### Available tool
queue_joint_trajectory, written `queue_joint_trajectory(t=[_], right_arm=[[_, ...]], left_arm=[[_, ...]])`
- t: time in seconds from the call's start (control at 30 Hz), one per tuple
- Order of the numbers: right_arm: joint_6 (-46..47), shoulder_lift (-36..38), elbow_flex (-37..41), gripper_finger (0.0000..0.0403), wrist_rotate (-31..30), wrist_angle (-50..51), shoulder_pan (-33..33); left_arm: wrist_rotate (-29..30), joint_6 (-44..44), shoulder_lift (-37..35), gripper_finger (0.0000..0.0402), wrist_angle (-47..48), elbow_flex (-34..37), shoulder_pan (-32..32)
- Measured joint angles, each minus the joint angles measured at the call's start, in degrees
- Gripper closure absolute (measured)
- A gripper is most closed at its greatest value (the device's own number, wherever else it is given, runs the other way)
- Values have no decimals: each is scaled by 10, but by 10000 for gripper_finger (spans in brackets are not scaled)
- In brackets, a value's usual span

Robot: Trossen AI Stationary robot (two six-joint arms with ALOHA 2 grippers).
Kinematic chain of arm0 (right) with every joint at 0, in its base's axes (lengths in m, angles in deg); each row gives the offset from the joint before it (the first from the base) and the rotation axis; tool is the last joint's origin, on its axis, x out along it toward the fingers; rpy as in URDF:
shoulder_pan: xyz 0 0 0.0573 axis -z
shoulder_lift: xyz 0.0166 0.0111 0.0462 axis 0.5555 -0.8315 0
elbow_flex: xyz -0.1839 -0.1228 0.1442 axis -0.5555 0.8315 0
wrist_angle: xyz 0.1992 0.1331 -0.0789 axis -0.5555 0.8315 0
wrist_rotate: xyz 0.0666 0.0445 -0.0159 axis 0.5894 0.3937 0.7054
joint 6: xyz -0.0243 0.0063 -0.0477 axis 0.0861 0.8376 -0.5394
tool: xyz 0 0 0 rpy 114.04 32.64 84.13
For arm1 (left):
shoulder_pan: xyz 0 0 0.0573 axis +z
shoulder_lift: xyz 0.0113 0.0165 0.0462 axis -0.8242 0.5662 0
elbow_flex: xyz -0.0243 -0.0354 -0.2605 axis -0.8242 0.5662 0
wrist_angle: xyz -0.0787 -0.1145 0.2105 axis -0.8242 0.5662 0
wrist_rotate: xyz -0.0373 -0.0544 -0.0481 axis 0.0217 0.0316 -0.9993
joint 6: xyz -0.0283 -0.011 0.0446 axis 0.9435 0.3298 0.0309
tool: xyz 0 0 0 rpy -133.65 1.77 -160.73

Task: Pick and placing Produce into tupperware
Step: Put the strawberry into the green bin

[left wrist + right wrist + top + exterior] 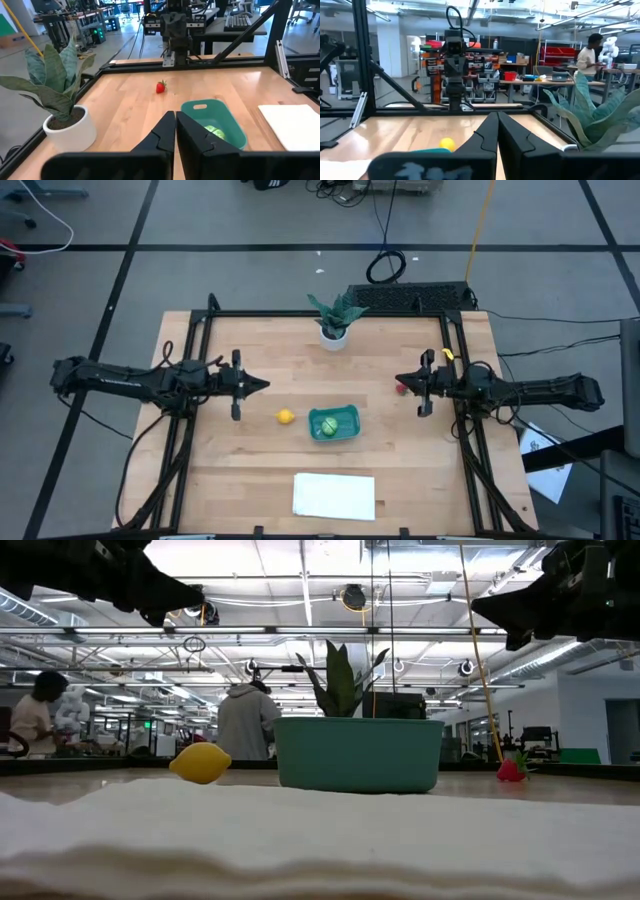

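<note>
The teal tupperware (334, 423) stands at the table's middle, with the green round piece (327, 426) lying inside it; it also shows in the left wrist view (216, 131). On the wood just left of the tub rests the yellow lemon (285, 416). The small red piece (401, 388) lies on the table at the right, close to my right gripper (398, 379). My left gripper (266, 386) hovers shut above the table's left side, holding nothing. My right gripper is shut too and holds nothing.
A leafy plant in a white pot (334, 322) stands at the far middle. A flat white sheet (334, 495) lies near the front edge. A black frame (452, 360) runs along the table's sides. People (246, 718) stand in the room beyond.
</note>
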Motion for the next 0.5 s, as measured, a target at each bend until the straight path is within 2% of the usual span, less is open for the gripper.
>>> queue_joint_trajectory(t=[0.3, 0.5], right_arm=[[-1, -2, -40, 403, -3, 41, 0], [4, -4, -52, 403, -56, 59, 11]], left_arm=[[-2, 0, 0, 397, 5, 0, 0], [-2, 0, 0, 378, 5, 0, 0]])
